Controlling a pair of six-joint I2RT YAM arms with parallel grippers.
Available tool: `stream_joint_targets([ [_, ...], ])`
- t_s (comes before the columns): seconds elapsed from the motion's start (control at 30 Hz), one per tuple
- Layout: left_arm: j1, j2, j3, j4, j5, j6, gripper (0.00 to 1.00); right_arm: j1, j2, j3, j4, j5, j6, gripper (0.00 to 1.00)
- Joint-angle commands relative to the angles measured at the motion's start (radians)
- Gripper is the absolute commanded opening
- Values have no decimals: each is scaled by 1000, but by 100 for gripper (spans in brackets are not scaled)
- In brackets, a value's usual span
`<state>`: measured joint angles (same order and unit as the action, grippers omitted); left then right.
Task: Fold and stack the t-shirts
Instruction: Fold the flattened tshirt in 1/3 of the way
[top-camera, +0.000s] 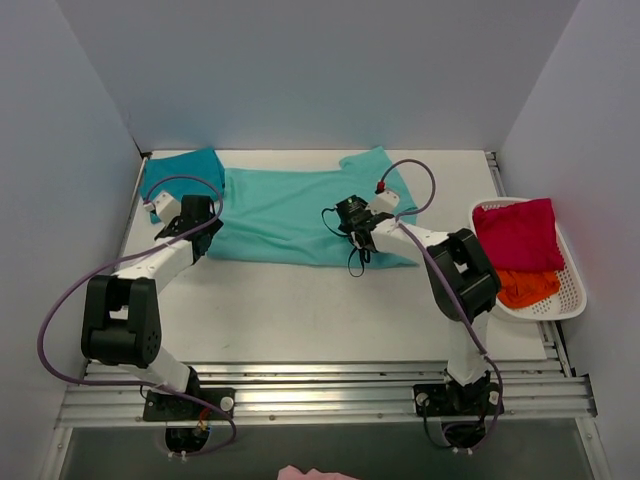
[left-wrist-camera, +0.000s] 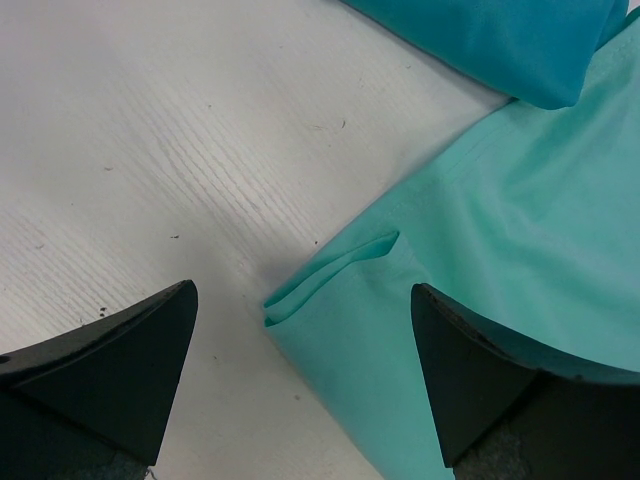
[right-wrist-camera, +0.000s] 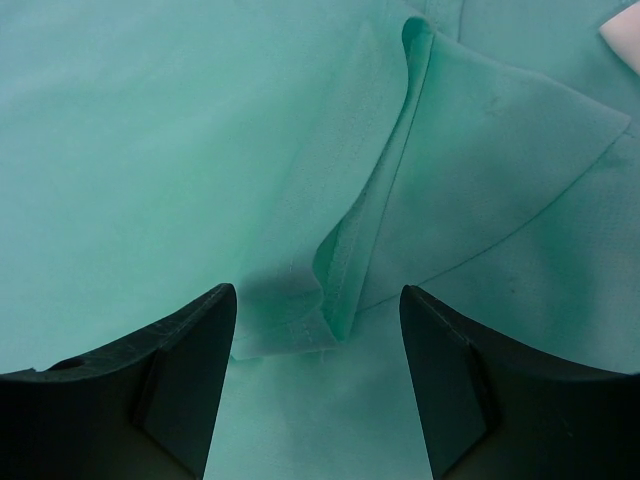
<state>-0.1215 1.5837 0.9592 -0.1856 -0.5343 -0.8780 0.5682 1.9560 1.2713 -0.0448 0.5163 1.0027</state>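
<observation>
The mint-green t-shirt (top-camera: 285, 212) lies spread flat across the middle of the table. The darker teal-blue t-shirt (top-camera: 180, 172) lies folded at the back left, touching the mint shirt's left end. My left gripper (top-camera: 203, 226) is open just above the mint shirt's near-left corner (left-wrist-camera: 330, 275), whose folded edge lies between the jaws; the teal shirt (left-wrist-camera: 500, 40) shows beyond. My right gripper (top-camera: 352, 226) is open low over the mint shirt's right part, where a folded sleeve hem (right-wrist-camera: 350, 250) stands up between the jaws.
A white basket (top-camera: 570, 290) at the right table edge holds a red cloth (top-camera: 520, 235) and an orange cloth (top-camera: 525, 287). White walls close the back and sides. Bare table (top-camera: 300, 310) lies in front of the shirt. A pink cloth (top-camera: 315, 473) shows at the bottom edge.
</observation>
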Motion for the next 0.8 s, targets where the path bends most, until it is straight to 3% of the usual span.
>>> stream_joint_targets([
  [0.0, 6, -25, 3, 44, 3, 17, 97, -8, 18, 33, 8, 25, 13, 62],
  [0.77, 6, -14, -7, 63, 7, 19, 98, -36, 109, 114, 29, 10, -10, 54],
])
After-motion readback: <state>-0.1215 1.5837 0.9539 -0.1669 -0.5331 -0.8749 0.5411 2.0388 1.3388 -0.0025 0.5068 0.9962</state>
